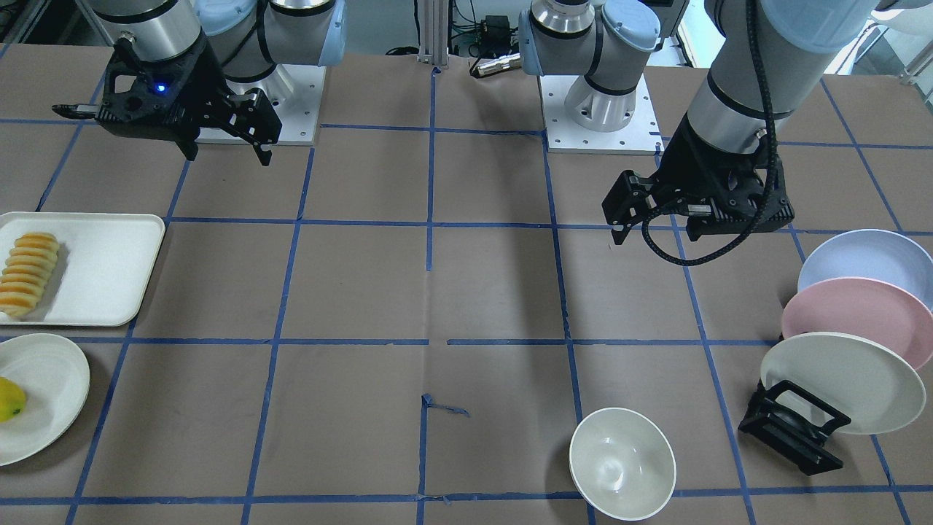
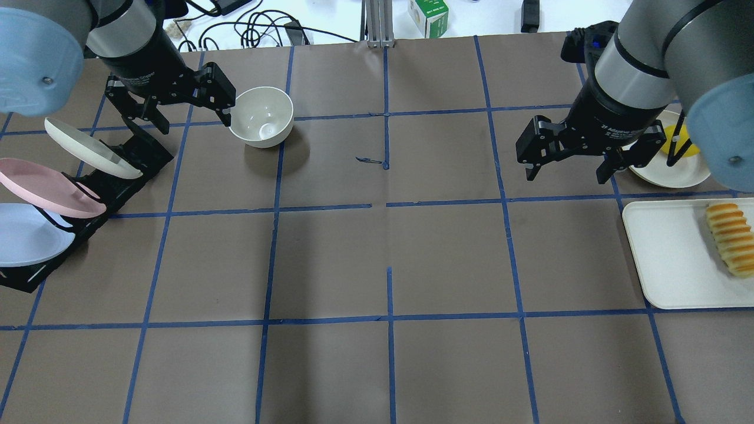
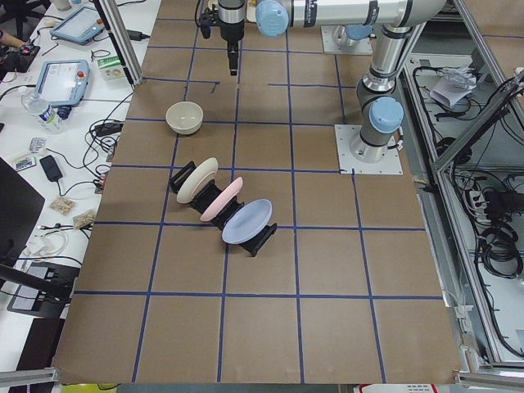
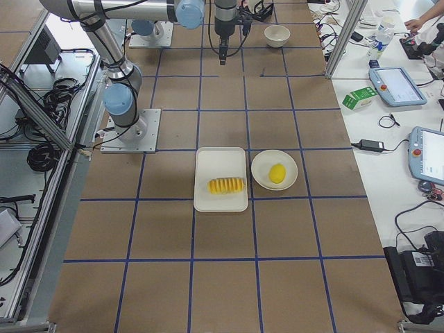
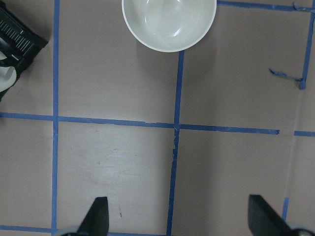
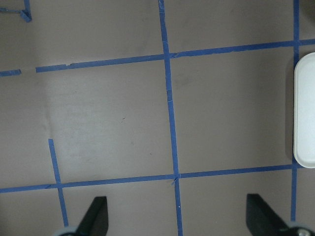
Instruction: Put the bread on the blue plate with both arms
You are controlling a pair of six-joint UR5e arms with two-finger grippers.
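The bread (image 1: 29, 273) lies on a white tray (image 1: 102, 270) at the table's end on my right side; it also shows in the overhead view (image 2: 730, 238). The blue plate (image 1: 860, 255) stands tilted in a black rack (image 1: 794, 426) on my left side, behind a pink and a white plate; it also shows in the overhead view (image 2: 23, 235). My left gripper (image 1: 654, 237) (image 2: 193, 126) (image 5: 177, 219) is open and empty above the table, near the rack. My right gripper (image 1: 228, 157) (image 2: 565, 176) (image 6: 177, 219) is open and empty, above the table beside the tray.
A white bowl (image 2: 261, 116) stands just beside my left gripper. A pink plate (image 1: 853, 317) and a white plate (image 1: 838, 379) share the rack. Another white plate (image 1: 44, 394) with a yellow fruit (image 1: 11, 399) lies beyond the tray.
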